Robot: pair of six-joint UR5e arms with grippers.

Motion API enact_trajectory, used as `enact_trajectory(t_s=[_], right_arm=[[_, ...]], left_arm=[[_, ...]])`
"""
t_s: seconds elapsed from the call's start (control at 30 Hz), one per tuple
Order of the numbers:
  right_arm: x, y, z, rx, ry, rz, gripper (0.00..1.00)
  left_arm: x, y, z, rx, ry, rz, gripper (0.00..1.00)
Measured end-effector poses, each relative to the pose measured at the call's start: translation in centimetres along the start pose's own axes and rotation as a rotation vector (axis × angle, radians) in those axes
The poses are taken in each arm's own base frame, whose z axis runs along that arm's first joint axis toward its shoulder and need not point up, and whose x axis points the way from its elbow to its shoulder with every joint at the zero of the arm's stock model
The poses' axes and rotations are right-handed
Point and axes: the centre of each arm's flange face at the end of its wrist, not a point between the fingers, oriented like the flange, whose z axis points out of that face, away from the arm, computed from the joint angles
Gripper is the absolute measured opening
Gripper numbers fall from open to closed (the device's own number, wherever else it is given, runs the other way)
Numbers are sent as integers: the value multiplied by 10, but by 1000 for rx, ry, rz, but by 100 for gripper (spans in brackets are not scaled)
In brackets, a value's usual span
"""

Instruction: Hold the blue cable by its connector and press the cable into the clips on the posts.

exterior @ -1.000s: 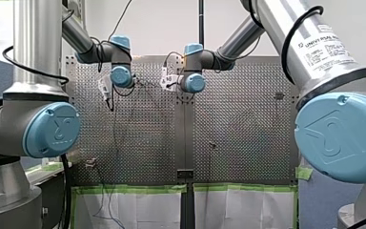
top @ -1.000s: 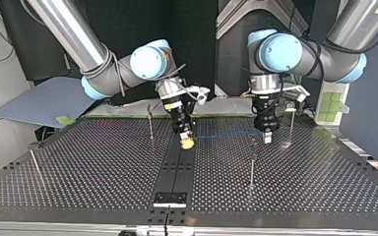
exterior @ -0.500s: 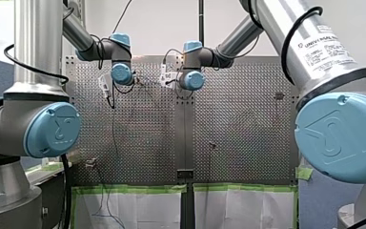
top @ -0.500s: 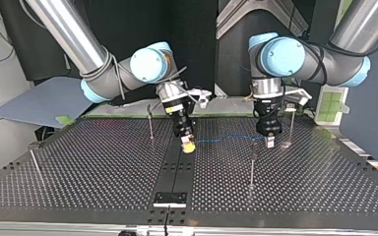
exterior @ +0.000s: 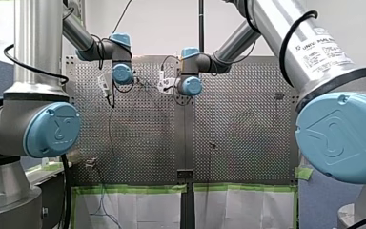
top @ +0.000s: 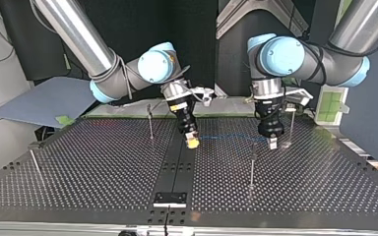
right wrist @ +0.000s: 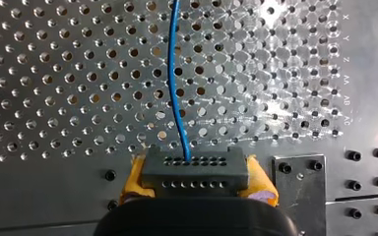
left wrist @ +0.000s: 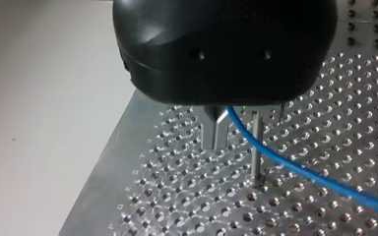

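Nearest in the top view, a post (top: 252, 164) stands on the bench (top: 103, 187). Just behind it my left hand (top: 272, 143) pinches the blue cable (top: 226, 136) between narrow metal fingers (left wrist: 215, 132). The cable runs across to my right hand (top: 192, 143), whose yellow pads (right wrist: 134, 179) clamp the connector (right wrist: 197, 169). More posts (top: 149, 120) stand farther back.

Pale wall (exterior: 162, 24) beyond perforated table (exterior: 248, 143)
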Motion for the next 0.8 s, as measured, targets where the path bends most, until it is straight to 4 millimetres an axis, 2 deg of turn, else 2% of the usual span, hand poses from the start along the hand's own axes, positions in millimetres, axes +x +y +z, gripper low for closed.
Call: enact_trajectory(t_s=[0.8], right_arm=[[-3,8,3,-10,0,0,0]], left_arm=[[1,-2,6,1,-45,-15,0]])
